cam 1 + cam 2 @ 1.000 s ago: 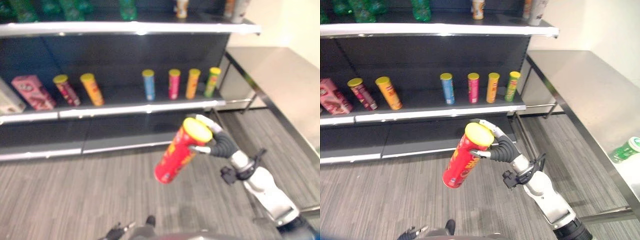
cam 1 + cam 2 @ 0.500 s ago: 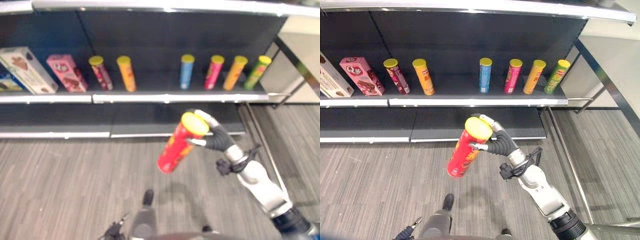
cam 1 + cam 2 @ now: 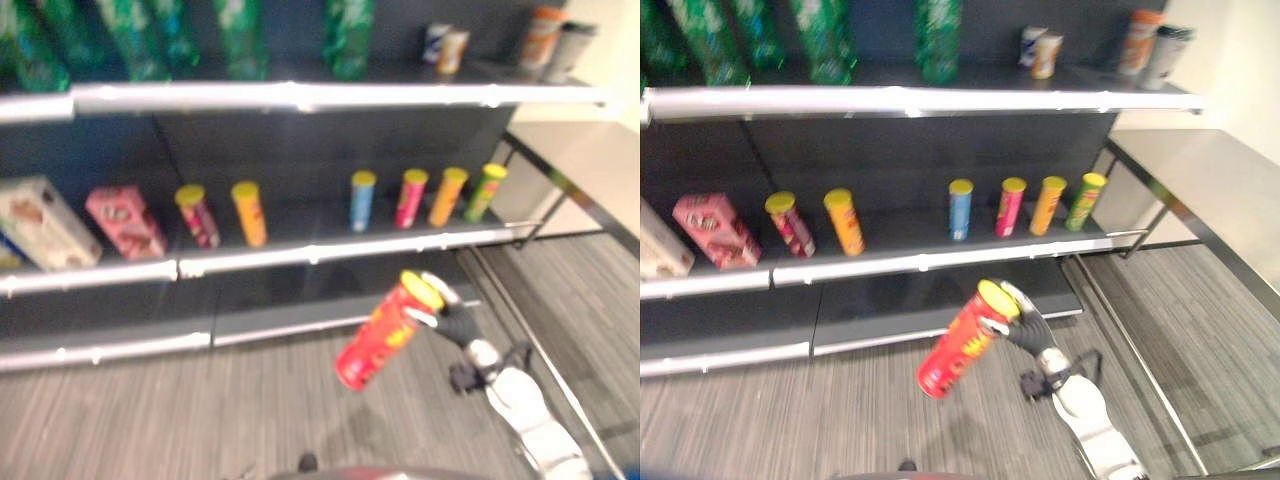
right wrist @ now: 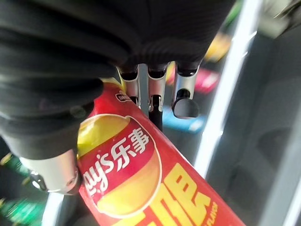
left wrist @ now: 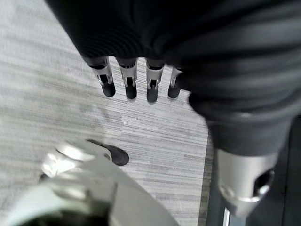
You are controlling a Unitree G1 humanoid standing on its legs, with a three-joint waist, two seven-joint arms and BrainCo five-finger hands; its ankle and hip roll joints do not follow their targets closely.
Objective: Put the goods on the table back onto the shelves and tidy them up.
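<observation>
Right hand (image 3: 1025, 322) gripping tilted red chip can (image 3: 962, 342), left hand (image 5: 136, 80) relaxed, empty

Right hand (image 4: 155, 101) is gripping a red chip can (image 4: 155, 183), fingers (image 4: 186, 101) curling over its upper side, thumb pressing against its flank below the dark ribbed cover. Can is running lengthwise out past the fingertips, tilted, yellow chip graphic facing the camera. Beyond the fingertips a bright silver shelf edge (image 4: 225, 99) is crossing behind the can. Blurred patches of yellow, pink and blue (image 4: 186, 123) are showing past the fingers; they are chip cans on the shelf.
</observation>
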